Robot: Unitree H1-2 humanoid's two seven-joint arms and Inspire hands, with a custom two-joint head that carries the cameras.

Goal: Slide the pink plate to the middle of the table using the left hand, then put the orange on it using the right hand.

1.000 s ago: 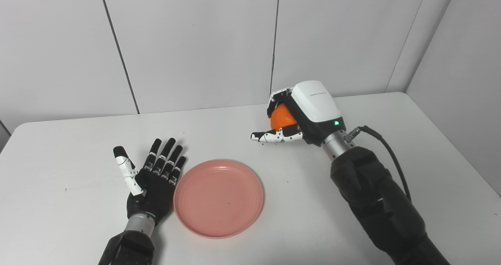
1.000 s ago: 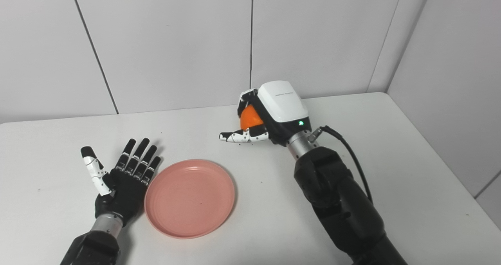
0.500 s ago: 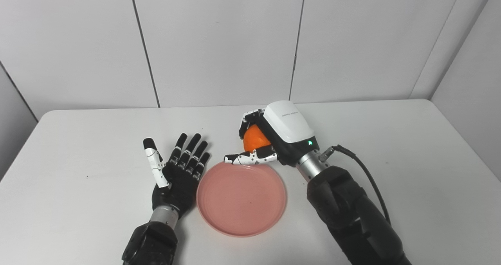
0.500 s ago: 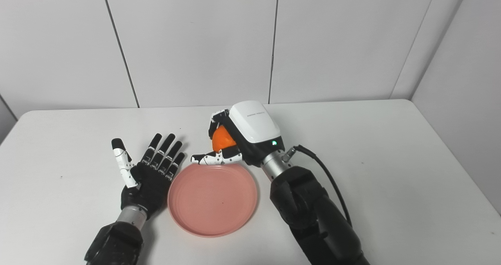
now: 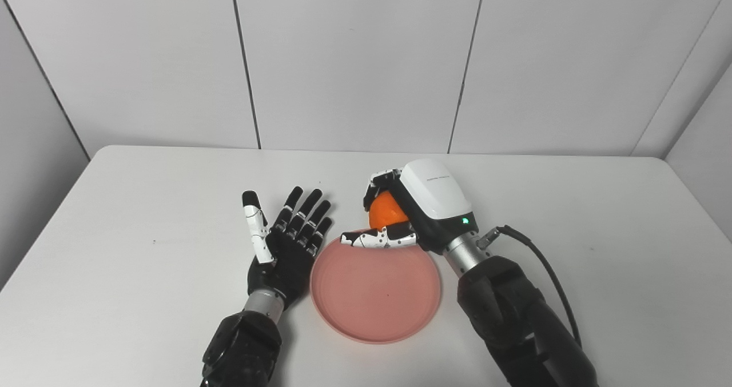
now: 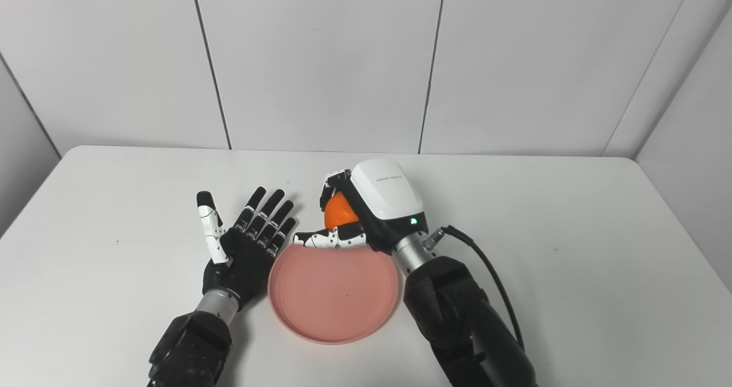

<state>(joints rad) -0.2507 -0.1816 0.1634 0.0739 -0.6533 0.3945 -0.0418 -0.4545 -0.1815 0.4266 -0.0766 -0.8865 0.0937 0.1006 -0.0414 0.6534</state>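
Orange sits just below frame centre, gripped in the right hand; fingers curl over its top and far side, thumb stretches out flat beneath it, pointing left; only a wedge of orange skin shows between them (the rest is hidden by the white hand shell); fruit is held over the far rim of the pink plate, whether the thumb touches that rim cannot be told; orange not yet on the plate.

Pink plate lies flat on the white table, lower centre of the frame, round, shallow, nothing resting in its well; a tiny dark speck near its middle.

Left hand is just left of the plate, lower-left of centre; palm up, fingers spread and straight, holding nothing; its black palm edge is right beside the plate's left rim, contact not clear; the white-and-black thumb sticks up and to the left.

Right forearm comes in from bottom right, black sleeve, with a black cable looping off the wrist; green light on the hand shell; left forearm enters at the bottom, left of the plate.

Behind the table, grey wall panels with vertical seams fill the upper half of the frame.
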